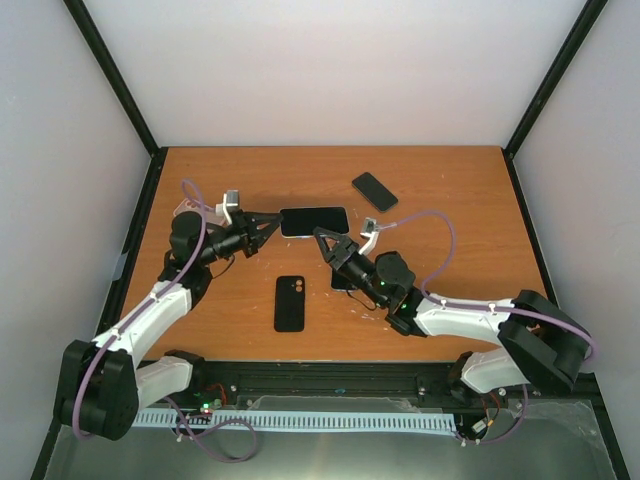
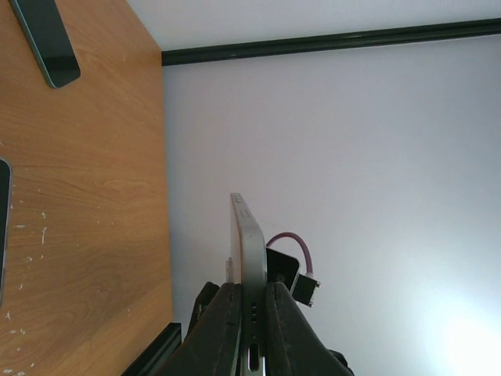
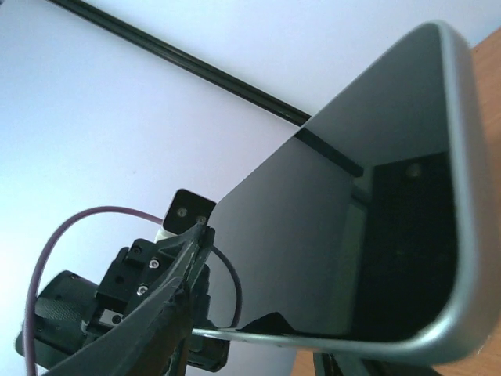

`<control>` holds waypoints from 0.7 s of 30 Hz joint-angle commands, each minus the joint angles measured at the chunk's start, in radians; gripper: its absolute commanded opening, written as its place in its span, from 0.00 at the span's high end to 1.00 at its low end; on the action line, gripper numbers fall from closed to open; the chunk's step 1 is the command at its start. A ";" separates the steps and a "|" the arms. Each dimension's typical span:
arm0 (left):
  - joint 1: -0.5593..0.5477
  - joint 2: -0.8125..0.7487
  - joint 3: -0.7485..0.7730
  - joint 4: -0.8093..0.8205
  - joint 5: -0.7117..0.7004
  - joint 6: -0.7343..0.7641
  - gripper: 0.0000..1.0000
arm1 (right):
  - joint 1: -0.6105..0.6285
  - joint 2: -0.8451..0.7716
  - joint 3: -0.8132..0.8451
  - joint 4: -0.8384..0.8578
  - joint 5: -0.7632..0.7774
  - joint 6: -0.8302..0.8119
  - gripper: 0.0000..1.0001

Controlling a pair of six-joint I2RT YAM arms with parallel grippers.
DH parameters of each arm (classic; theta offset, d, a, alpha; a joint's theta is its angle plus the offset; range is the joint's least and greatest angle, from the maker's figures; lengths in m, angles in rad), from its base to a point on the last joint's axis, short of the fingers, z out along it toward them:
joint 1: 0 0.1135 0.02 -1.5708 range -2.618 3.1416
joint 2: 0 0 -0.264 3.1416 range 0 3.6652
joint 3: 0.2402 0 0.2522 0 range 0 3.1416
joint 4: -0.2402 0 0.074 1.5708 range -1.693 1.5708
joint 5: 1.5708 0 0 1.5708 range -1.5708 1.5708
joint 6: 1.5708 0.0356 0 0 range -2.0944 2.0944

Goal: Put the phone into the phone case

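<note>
The phone [image 1: 314, 221], silver-edged with a dark screen, hangs well above the table's middle. My left gripper [image 1: 265, 228] is shut on its left end. In the left wrist view the phone [image 2: 249, 243] stands edge-on, pinched between the two fingers of that gripper [image 2: 252, 288]. My right gripper [image 1: 322, 237] is at the phone's near edge. In the right wrist view the screen [image 3: 352, 227] fills much of the frame's right side, and that gripper [image 3: 266, 294] has one fingertip [image 3: 196, 235] against the phone's left end. Its jaws stand apart around the edge, and whether they press on it is unclear. The black phone case [image 1: 289, 303] lies flat nearer the arms.
A second dark phone [image 1: 374, 191] lies at the back right of the wooden table [image 1: 200, 170]. Another dark flat thing [image 1: 343, 281] lies half hidden under my right arm. Black frame posts and pale walls enclose the table.
</note>
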 commanded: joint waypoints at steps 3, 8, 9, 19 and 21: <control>-0.007 -0.028 -0.009 0.108 -0.032 -0.056 1.00 | 0.023 0.031 0.046 0.038 0.033 -0.016 0.67; -0.007 -0.041 -0.009 0.081 -0.048 -0.046 0.99 | 0.031 0.043 0.052 0.043 0.038 -0.027 0.81; -0.007 -0.043 -0.008 0.070 -0.051 -0.043 0.98 | 0.031 0.042 0.052 0.044 0.039 -0.028 0.83; -0.006 -0.090 -0.035 -0.025 -0.080 -0.006 0.74 | 0.031 0.007 0.044 -0.014 0.042 -0.048 0.96; -0.007 -0.096 -0.037 -0.045 -0.076 0.008 0.69 | 0.032 0.002 0.041 -0.015 0.044 -0.055 0.97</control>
